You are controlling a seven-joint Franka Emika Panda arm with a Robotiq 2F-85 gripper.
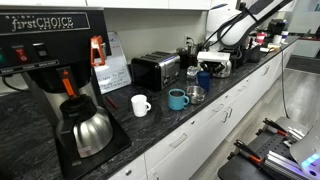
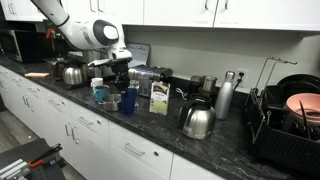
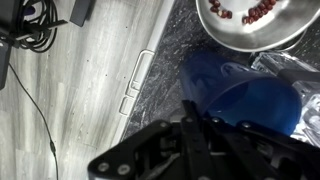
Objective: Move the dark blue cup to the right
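Observation:
The dark blue cup [image 1: 204,80] stands on the dark counter beside a glass jar [image 1: 196,95] and a teal mug [image 1: 177,98]; it also shows in an exterior view [image 2: 131,98]. My gripper [image 1: 213,63] is right over it, as both exterior views show [image 2: 118,66]. In the wrist view the cup [image 3: 245,100] is right of centre. My gripper [image 3: 193,125] has its dark fingers close together at the cup's left wall and looks shut on the rim. The picture there is blurred.
A white mug [image 1: 141,104], a toaster [image 1: 155,70] and a coffee maker [image 1: 60,70] stand further along. A carton [image 2: 158,97], a kettle [image 2: 197,120], a steel bottle [image 2: 224,95] and a dish rack [image 2: 285,120] are on the other side. A metal bowl [image 3: 250,20] is next to the cup.

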